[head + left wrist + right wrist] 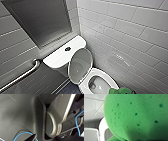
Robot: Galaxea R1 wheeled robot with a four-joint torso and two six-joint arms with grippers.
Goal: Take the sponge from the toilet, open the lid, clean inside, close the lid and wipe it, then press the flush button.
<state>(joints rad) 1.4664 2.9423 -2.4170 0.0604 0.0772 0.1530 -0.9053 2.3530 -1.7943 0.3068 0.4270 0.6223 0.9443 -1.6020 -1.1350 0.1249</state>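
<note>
The white toilet (98, 72) stands in a tiled corner in the head view. Its lid (80, 65) is raised and leans back against the tank (58, 58), its greyish inner side facing out. The bowl (99, 85) lies open below it. The dark round flush button (67, 49) sits in the middle of the tank top. The bright green sponge (120, 91) hangs at the near right rim of the bowl. It looms large and porous in the right wrist view (136, 115), with my right gripper shut on it. The white toilet rim (102, 127) shows behind it.
White tiled walls (130, 37) close in on the right, right beside the bowl. A metal grab bar (22, 75) runs along the left wall, below a dark panel (40, 20). The left wrist view holds dark robot parts and a blue cable (23, 134).
</note>
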